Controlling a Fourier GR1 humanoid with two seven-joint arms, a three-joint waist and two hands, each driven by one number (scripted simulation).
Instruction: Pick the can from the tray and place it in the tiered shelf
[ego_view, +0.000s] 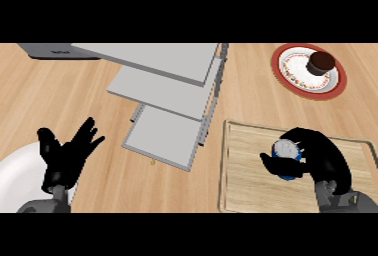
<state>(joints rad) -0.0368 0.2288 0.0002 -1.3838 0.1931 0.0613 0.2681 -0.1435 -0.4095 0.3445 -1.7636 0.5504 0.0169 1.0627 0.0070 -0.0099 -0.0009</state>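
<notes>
A can (285, 149) with a silver top and blue side stands on the wooden tray (247, 175) at the lower right. My right hand (319, 156) is curled round it, thumb across its near side and fingers round its far side, hiding most of the can's body. The grey tiered shelf (166, 100) steps down from the top centre toward the middle, its lowest tier just left of the tray. At the lower left, my left hand (66, 152) rests open with fingers up, away from the shelf.
A red-rimmed plate (295, 75) holding a dark cupcake (321, 62) sits at the top right. A white plate (18, 172) shows at the lower left edge behind the left hand. A grey appliance (55, 51) lies at the top left.
</notes>
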